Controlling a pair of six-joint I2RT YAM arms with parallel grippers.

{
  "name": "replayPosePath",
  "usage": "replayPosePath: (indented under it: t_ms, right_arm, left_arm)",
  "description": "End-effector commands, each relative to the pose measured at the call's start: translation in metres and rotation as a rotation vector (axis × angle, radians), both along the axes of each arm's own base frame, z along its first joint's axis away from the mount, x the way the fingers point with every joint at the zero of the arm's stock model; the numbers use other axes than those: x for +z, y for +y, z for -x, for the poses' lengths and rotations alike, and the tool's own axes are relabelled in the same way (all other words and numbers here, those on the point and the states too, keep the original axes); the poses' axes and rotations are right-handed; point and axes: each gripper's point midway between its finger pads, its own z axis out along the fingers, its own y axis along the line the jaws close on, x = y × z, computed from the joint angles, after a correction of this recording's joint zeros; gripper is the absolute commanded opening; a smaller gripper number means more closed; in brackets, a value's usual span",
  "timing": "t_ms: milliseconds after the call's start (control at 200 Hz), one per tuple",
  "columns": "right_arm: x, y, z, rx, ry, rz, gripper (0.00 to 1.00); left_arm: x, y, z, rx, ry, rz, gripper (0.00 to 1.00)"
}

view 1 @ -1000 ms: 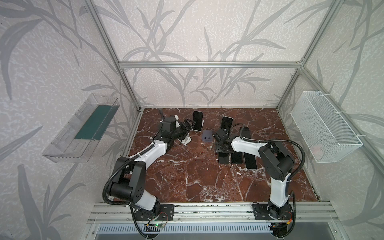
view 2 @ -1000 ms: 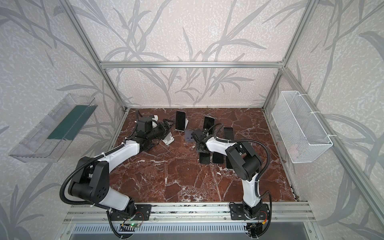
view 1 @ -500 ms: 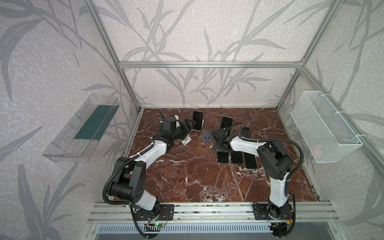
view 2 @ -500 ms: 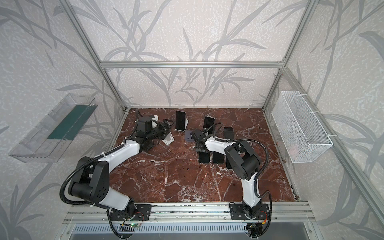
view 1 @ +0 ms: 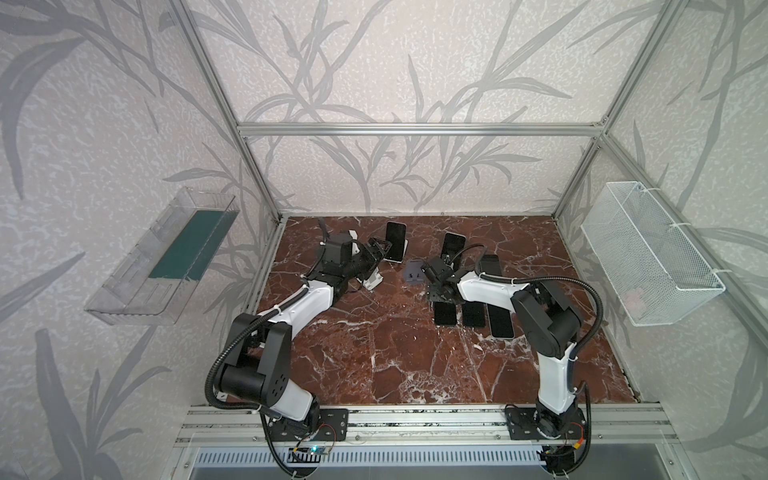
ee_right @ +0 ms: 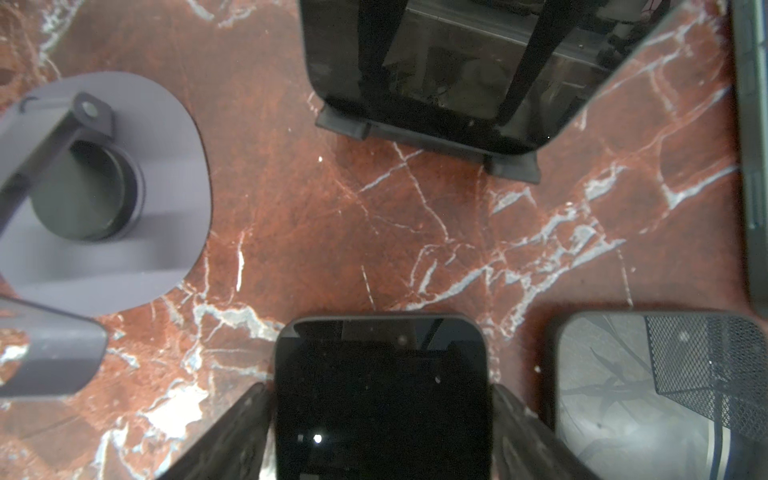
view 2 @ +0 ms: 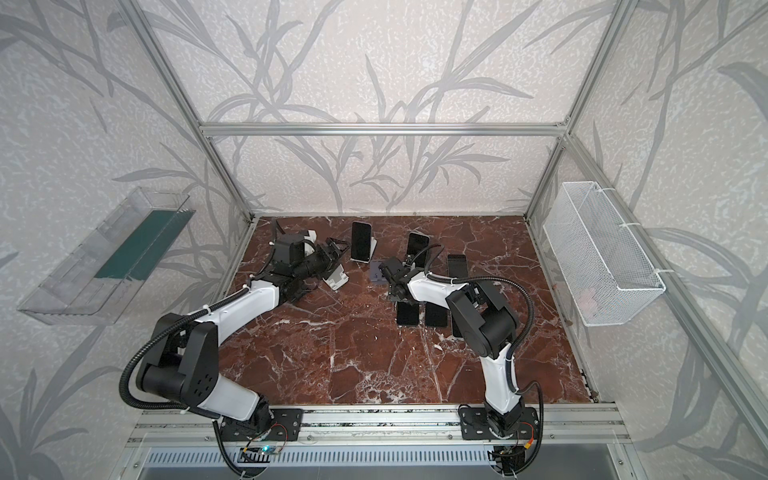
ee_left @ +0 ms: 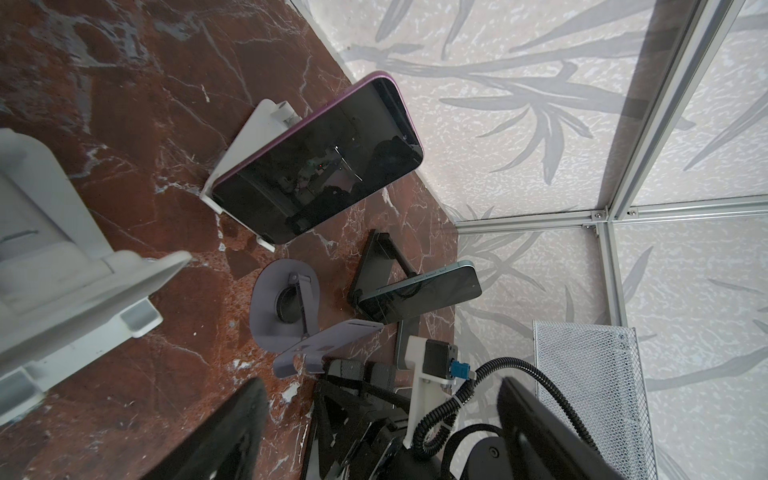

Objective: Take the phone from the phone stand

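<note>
I find nothing readable: the phone point(ee_right: 380, 436) at my right claw point(ee_right: 378, 390) shows a dark, blank screen, and the grey stand point(ee_right: 104, 257) near it bears no legible mark.

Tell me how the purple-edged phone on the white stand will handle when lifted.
The purple-edged phone looks rigid, so it should lift as one slab. Its glossy screen is probably slippery; its edges seem safer. It only leans on the white stand, so a push may tip it or slide the stand.

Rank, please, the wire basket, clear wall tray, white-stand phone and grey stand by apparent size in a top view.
Largest: clear wall tray and wire basket, alike, unranked.
Then white-stand phone.
Smallest: grey stand.
</note>
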Motion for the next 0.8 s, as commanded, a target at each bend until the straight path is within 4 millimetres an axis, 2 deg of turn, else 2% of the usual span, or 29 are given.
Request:
replayPosePath:
  t_ms: [0,330,465,680,795]
  right_arm:
    - [-0.034,-0.017,0.027,0.008,0.13,0.098,0.81]
    - [-0.024,-0.018,0.027,0.019,0.13,0.113,0.83]
    - [-0.022,-0.012,0.03,0.052,0.134,0.079,0.85]
    - [0.006,-0.012,0.024,0.052,0.083,0.065,0.87]
    - [0.025,-0.001,0.021,0.124,0.058,0.034,0.88]
  left_arm:
    - [0.022,-0.002,-0.003,-0.005,-0.054,0.013,0.87]
    - [0.021,-0.001,-0.003,-0.006,-0.053,0.011,0.87]
    - [0.022,-0.002,-0.002,-0.009,-0.055,0.015,0.87]
    - [0.021,-0.002,-0.003,-0.011,-0.052,0.017,0.87]
    - [0.022,-0.002,-0.003,-0.01,-0.054,0.017,0.87]
